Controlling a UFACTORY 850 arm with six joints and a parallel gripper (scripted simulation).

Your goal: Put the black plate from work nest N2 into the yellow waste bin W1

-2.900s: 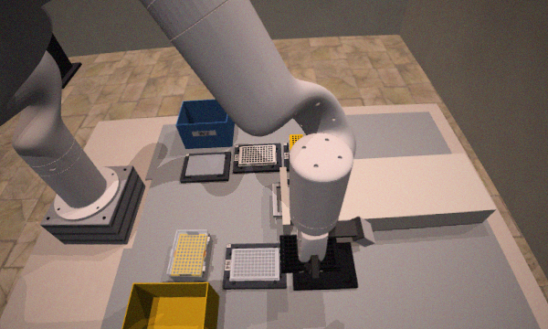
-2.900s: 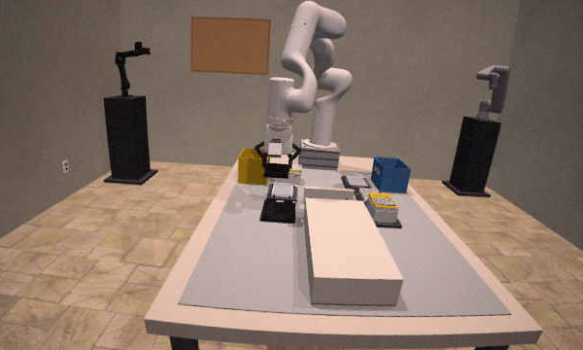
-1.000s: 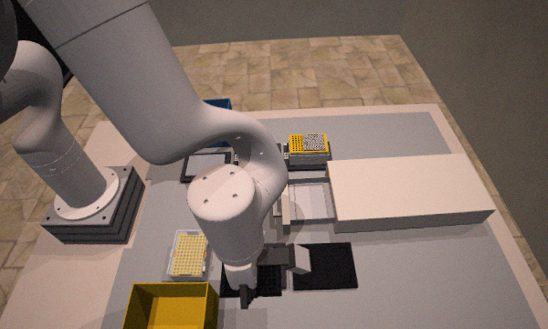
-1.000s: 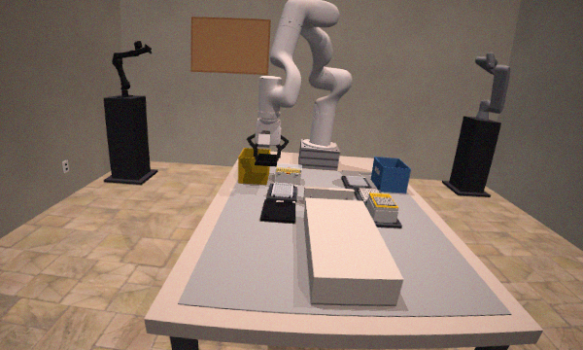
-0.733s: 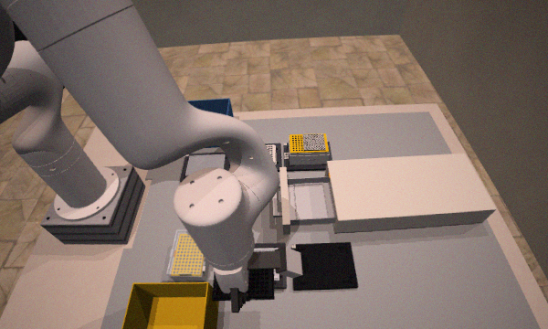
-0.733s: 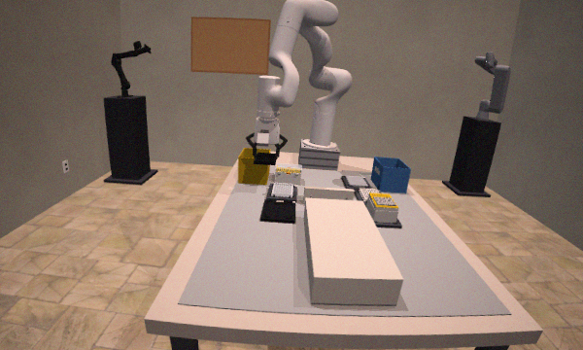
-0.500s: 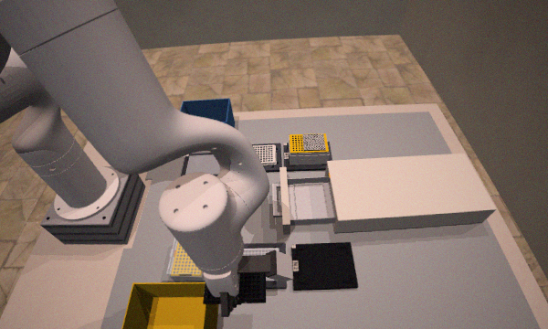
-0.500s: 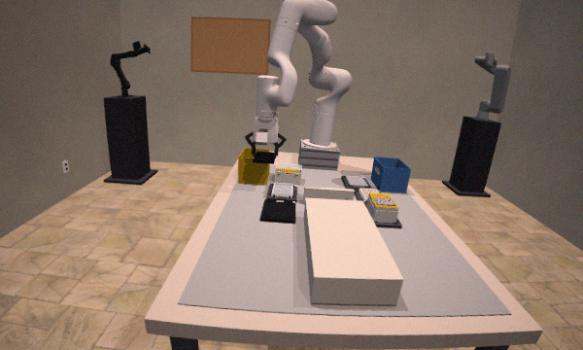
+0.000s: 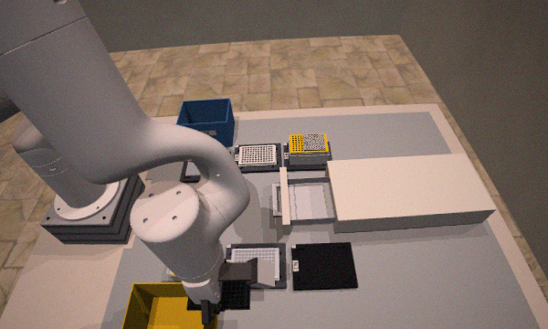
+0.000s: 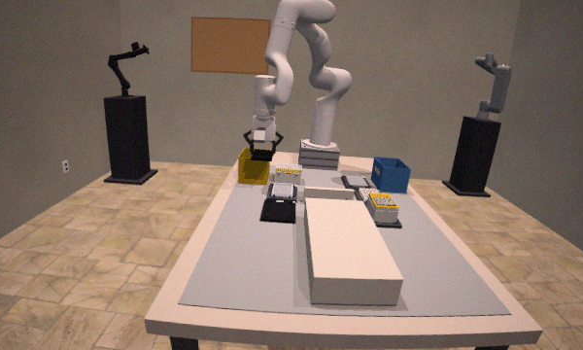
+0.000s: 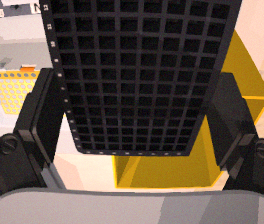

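Wrist view: the black plate (image 11: 139, 63) is clamped between the 2 widely spread fingers of the gripper (image 11: 136, 123), held level. It is carried in the air over the near rim of the yellow waste bin W1 (image 11: 239, 90), whose open interior is seen below. From the top, the gripper (image 9: 210, 308) hangs over the bin's (image 9: 139, 303) right edge, just beside the white plate's nest (image 9: 280, 267).

1. Below the jaws: yellow waste bin W1 (image 11: 239, 90), open-topped, its rim partly under the held black plate (image 11: 139, 56).
2. Beside the jaws: tip box (image 11: 12, 90), low, apart.
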